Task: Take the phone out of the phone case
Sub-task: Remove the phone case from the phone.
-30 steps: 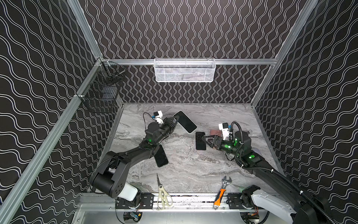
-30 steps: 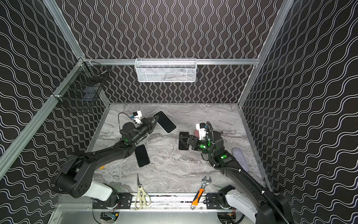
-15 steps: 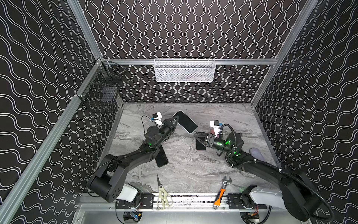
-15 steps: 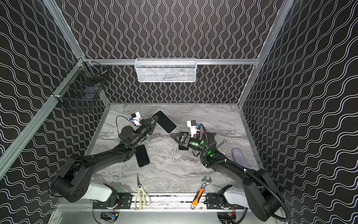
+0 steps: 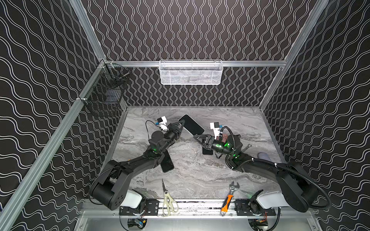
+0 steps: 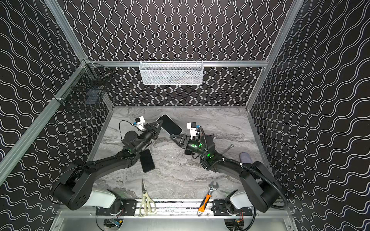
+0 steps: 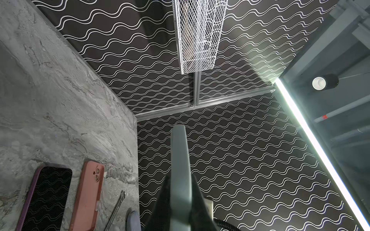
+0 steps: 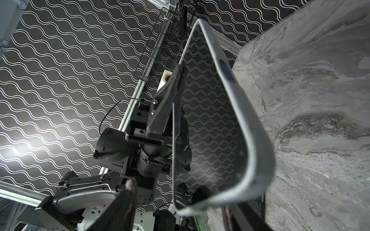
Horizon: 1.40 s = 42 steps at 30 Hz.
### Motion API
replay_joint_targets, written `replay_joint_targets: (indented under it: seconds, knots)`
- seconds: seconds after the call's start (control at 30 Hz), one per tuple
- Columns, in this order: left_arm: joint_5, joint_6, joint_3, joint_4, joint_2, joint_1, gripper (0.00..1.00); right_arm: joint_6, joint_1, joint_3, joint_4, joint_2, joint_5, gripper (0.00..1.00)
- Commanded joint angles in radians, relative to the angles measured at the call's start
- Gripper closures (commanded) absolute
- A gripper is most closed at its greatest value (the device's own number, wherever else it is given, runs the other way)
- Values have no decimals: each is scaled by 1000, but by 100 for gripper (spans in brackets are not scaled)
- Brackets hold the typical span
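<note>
The phone [image 5: 191,125] [image 6: 169,125], dark screen up and wrapped in a pale grey phone case [image 8: 248,128], hangs tilted above the back middle of the table. My left gripper [image 5: 179,126] [image 6: 158,125] [image 7: 179,180] is shut on one end of it; the left wrist view shows the case's edge [image 7: 180,156] pinched between both fingers. My right gripper [image 5: 197,137] [image 6: 173,137] [image 8: 186,208] stands open at the phone's other end. The case's corner sits between its jaws, with a clear gap to one finger [image 8: 128,200].
A bare black phone [image 5: 166,163] lies under my left arm. A purple-cased phone [image 7: 46,196] and a pink-cased one [image 7: 88,192] lie beneath my right arm. Scissors [image 5: 168,198] and an orange-handled wrench [image 5: 229,198] rest at the front edge. A white basket [image 5: 191,73] hangs on the back wall.
My right gripper has swung left from the phones on the table up to the raised phone's end, and its jaws have narrowed. The left gripper still holds the phone in place.
</note>
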Motion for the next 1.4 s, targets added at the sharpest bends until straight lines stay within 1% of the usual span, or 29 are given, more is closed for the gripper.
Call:
replay_joint_targets:
  seconds: [0.0, 0.1, 0.2, 0.37, 0.67, 0.8, 0.9, 1.03, 1.17, 1.37]
  knots:
    - [-8, -28, -4, 79, -4, -2, 100, 28, 8, 13, 99, 24, 15, 42]
    - [-10, -33, -8, 82, -3, -2, 100, 44, 18, 10, 134, 43, 25, 52]
    - [-11, -36, -8, 84, -1, -2, 100, 48, 25, 7, 153, 51, 39, 61]
    - [-12, -43, -11, 85, 2, -2, 100, 45, 35, 3, 159, 53, 60, 69]
    - [-9, -69, -16, 86, 11, -2, 100, 19, 43, -11, 143, 44, 98, 88]
    - [-14, -89, -24, 85, 10, -3, 100, -35, 51, -11, 93, 37, 127, 93]
    - [-20, -118, -32, 85, 5, -3, 100, -136, 72, -5, 0, 20, 179, 94]
    - [-27, -157, -32, 84, -4, -6, 100, -296, 105, -10, -93, 0, 285, 94]
    - [-25, -198, -20, 84, -18, -14, 100, -406, 128, -32, -98, 10, 357, 93]
    - [-25, -218, -5, 56, -66, -16, 100, -480, 138, -79, -42, 34, 422, 93]
